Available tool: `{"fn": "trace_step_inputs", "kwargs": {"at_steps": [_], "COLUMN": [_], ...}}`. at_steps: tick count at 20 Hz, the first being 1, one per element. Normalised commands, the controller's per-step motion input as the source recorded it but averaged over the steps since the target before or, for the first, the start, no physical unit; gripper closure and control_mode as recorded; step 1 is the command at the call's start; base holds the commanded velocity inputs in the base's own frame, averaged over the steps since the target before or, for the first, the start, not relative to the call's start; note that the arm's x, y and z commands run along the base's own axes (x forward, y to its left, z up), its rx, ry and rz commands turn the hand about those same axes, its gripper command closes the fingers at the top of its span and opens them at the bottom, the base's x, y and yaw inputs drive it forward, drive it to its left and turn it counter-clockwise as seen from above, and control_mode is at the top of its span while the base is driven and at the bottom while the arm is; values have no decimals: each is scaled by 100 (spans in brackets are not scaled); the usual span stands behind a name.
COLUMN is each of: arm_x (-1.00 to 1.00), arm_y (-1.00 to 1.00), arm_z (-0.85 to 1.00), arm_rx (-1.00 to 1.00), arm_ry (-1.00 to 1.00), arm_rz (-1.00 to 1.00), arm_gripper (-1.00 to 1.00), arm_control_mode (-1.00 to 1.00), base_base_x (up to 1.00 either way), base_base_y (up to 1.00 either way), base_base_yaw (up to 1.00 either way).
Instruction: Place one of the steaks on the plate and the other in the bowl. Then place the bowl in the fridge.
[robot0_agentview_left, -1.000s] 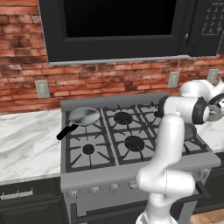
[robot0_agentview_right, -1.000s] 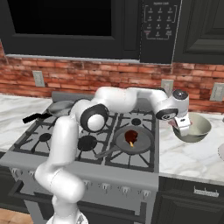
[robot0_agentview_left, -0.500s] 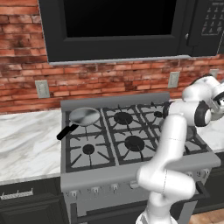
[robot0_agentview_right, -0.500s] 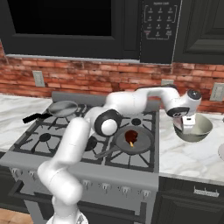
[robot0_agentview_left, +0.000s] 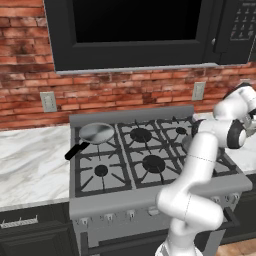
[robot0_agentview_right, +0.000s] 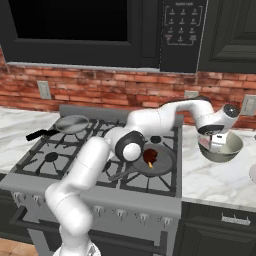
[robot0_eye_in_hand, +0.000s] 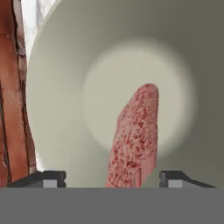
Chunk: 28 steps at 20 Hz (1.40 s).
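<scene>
With the tool (robot0_eye_in_hand: 111, 177) over the deep cream-beige round bowl (robot0_eye_in_hand: 65, 87) on the tabletop, fingers spread clear of the pinkish-red raw steak (robot0_eye_in_hand: 133, 140) hanging between them, we judge a straight lift avoids dragging it out.

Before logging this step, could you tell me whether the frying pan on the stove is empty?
No, a steak lies in the frying pan.
</scene>
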Motion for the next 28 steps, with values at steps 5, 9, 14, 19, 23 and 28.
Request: {"fn": "trace_step_inputs", "kwargs": {"at_steps": [5, 9, 14, 19, 23, 28], "arm_x": [-3, -60, -92, -89, -90, -90], "arm_y": [0, 0, 1, 39, 79, 90], "arm_z": [-1, 11, 28, 54, 44, 31], "arm_rx": [5, 3, 4, 0, -4, -19], "arm_ry": [-15, -22, -20, -17, -1, 1], "arm_rz": [-12, -1, 0, 0, 5, 16], "arm_gripper": [-100, -100, -100, -100, -100, -100], "arm_control_mode": [-100, -100, -100, -100, -100, -100], "base_base_x": [0, 0, 0, 0, 0, 0], "base_base_y": [0, 0, 0, 0, 0, 0], "base_base_yaw": [0, 0, 0, 0, 0, 0]}}
